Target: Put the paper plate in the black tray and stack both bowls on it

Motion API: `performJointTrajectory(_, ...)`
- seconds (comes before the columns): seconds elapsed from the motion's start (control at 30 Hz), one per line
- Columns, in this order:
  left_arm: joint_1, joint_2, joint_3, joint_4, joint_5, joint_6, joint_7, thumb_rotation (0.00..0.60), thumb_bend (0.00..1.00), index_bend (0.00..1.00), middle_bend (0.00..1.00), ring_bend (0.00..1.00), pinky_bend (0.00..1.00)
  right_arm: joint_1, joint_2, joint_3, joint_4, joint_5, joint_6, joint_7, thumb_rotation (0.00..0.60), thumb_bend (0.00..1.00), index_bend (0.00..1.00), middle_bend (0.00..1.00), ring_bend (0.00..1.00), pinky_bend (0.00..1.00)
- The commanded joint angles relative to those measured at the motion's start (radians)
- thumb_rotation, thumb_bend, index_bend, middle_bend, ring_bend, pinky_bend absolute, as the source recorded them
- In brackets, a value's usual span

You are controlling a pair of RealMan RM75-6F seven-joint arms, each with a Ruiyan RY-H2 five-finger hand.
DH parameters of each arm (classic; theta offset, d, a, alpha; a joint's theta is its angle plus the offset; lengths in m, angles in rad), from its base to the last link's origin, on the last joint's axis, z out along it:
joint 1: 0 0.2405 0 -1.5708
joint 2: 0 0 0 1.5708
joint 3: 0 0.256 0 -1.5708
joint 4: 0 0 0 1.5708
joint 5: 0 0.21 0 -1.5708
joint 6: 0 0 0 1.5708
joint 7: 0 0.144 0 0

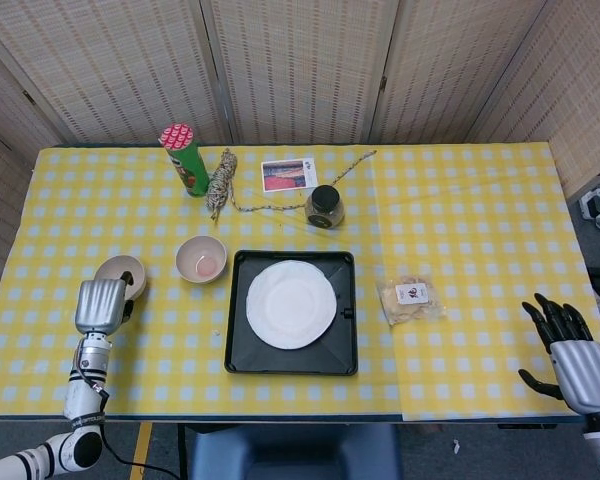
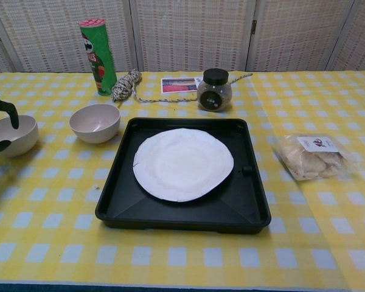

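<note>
Paper plate (image 1: 291, 304): lies flat inside the black tray (image 1: 242, 356), mid-table.
Bowls: one bowl (image 1: 201, 260) sits just left of the tray's far corner; the far-left bowl (image 2: 16, 135) is partly hidden under the left hand.
Left hand (image 1: 100, 304): over the far-left bowl, dark fingers (image 2: 6, 110) curling past its rim; I cannot tell whether it grips.
Right hand (image 1: 570, 355): at the table's near right edge, fingers spread, holding nothing.
Around: chips can (image 1: 184, 158), twine (image 1: 220, 183), photo card (image 1: 289, 174), dark-lidded jar (image 1: 324, 206) along the back; snack packet (image 1: 411, 298) right of the tray.
</note>
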Motion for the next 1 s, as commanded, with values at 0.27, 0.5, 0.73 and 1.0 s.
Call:
performJointTrajectory(0.27, -0.007, 0.003, 0.014, 0.001, -0.037, -0.025, -0.008, 0.600, 0.37, 0.44, 1.00, 1.00, 1.00, -0.004, 0.003, -0.003, 0.001, -0.009, 0.015, 0.007, 0.600, 0.23, 0.00, 0.00, 0.00, 0.00)
performJointTrajectory(0.5, -0.020, 0.000, 0.010, 0.033, -0.062, -0.050, -0.027, 0.600, 0.37, 0.44, 1.00, 1.00, 1.00, -0.003, 0.000, -0.003, 0.001, -0.006, 0.012, -0.001, 0.600, 0.23, 0.00, 0.00, 0.00, 0.00)
performJointTrajectory(0.73, -0.023, -0.005, 0.016, 0.067, -0.067, -0.058, -0.057, 0.600, 0.37, 0.49, 1.00, 1.00, 1.00, 0.000, -0.005, 0.000, 0.002, 0.003, 0.005, -0.008, 0.600, 0.23, 0.00, 0.00, 0.00, 0.00)
performJointTrajectory(1.0, -0.028, -0.021, 0.021, 0.105, -0.060, -0.069, -0.100, 0.600, 0.40, 0.62, 1.00, 1.00, 1.00, 0.001, -0.008, 0.002, 0.002, 0.007, 0.003, -0.018, 0.600, 0.23, 0.00, 0.00, 0.00, 0.00)
